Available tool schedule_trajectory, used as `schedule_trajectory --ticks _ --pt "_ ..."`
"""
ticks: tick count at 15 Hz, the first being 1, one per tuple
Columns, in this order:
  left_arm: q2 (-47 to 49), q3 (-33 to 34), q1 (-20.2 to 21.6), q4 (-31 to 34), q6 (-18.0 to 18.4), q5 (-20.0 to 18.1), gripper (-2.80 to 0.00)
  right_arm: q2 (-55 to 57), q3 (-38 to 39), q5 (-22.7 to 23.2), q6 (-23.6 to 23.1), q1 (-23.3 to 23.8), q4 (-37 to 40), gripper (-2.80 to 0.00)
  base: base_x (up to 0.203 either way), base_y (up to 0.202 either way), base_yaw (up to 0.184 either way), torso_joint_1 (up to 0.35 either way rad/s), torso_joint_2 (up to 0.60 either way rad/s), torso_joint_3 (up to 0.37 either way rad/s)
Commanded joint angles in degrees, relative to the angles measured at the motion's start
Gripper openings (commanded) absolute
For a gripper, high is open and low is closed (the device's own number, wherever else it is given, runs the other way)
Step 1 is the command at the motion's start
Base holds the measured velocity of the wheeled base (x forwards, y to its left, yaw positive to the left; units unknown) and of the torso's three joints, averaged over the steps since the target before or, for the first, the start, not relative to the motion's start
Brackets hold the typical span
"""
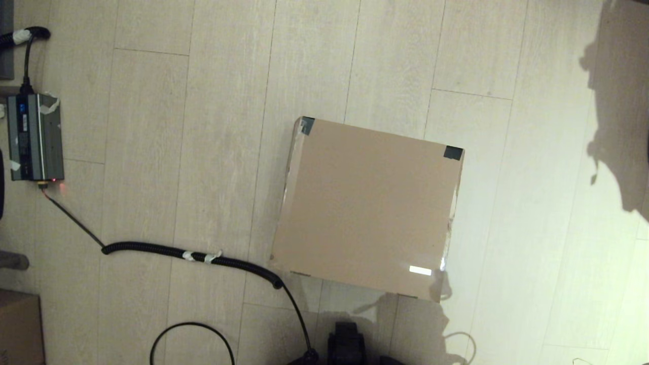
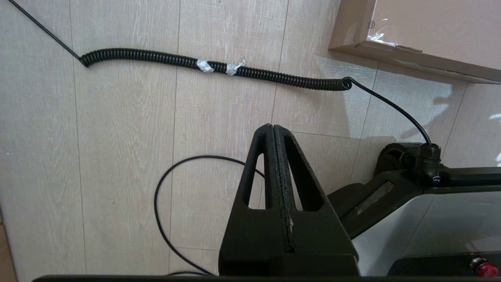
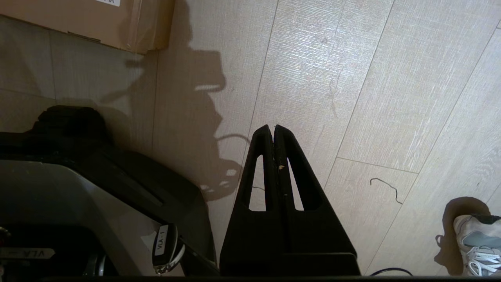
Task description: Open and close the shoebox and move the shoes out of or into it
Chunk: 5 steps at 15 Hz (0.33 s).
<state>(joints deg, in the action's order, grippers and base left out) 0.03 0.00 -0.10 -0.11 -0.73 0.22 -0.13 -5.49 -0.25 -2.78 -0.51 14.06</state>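
The shoebox point(image 1: 367, 205) lies on the wooden floor in front of me with its lid down flat. Dark tape patches mark its two far lid corners, and a small white label point(image 1: 420, 270) sits near the near right corner. One box corner shows in the left wrist view point(image 2: 422, 35) and another in the right wrist view point(image 3: 78, 19). My left gripper point(image 2: 273, 126) hangs shut and empty over bare floor near my base. My right gripper point(image 3: 273, 127) is likewise shut and empty. One white sneaker point(image 3: 477, 243) shows at the frame's edge, partly cut off; the other is out of view.
A coiled black cable point(image 1: 192, 255) runs across the floor left of the box, from a grey power unit point(image 1: 35, 137) toward my base point(image 1: 347, 344). A thin black cable loops nearby point(image 2: 164, 219). A smaller plain carton's corner point(image 1: 17, 329) sits at the near left.
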Motion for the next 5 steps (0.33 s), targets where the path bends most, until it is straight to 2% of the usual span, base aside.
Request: schedule_trajectory --ticks 1,5 --pt "0.0 0.0 0.0 -0.1 -0.1 0.0 -2.80 0.1 -0.1 0.0 0.2 0.0 0.1 -2.80 0.000 0.000 0.000 0.000 0.00 0.000" --pt "0.0 0.0 0.0 -0.1 0.0 0.0 -2.80 0.1 -0.1 0.1 1.6 0.0 0.1 -2.80 0.000 0.000 0.000 0.000 0.00 0.000"
